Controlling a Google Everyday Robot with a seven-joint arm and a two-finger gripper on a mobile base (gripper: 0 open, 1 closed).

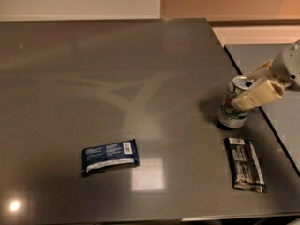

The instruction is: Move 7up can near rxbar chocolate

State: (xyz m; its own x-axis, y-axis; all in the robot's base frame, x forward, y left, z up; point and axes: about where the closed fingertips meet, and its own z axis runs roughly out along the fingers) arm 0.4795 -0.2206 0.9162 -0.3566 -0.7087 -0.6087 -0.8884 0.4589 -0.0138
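Note:
The 7up can (233,110) stands upright on the dark grey table (117,78) near its right edge, silver top showing, green band at the base. The rxbar chocolate (245,163), a flat black-wrapped bar with white print, lies just in front of the can, a short gap between them. My gripper (251,91) reaches in from the right at the can's upper part; one cream finger (257,93) lies across the can's near side.
A navy-blue-wrapped bar (109,155) lies at the front left of the table. The table's right edge (274,130) runs just past the can and the black bar. A second grey surface (262,55) sits beyond it at the right.

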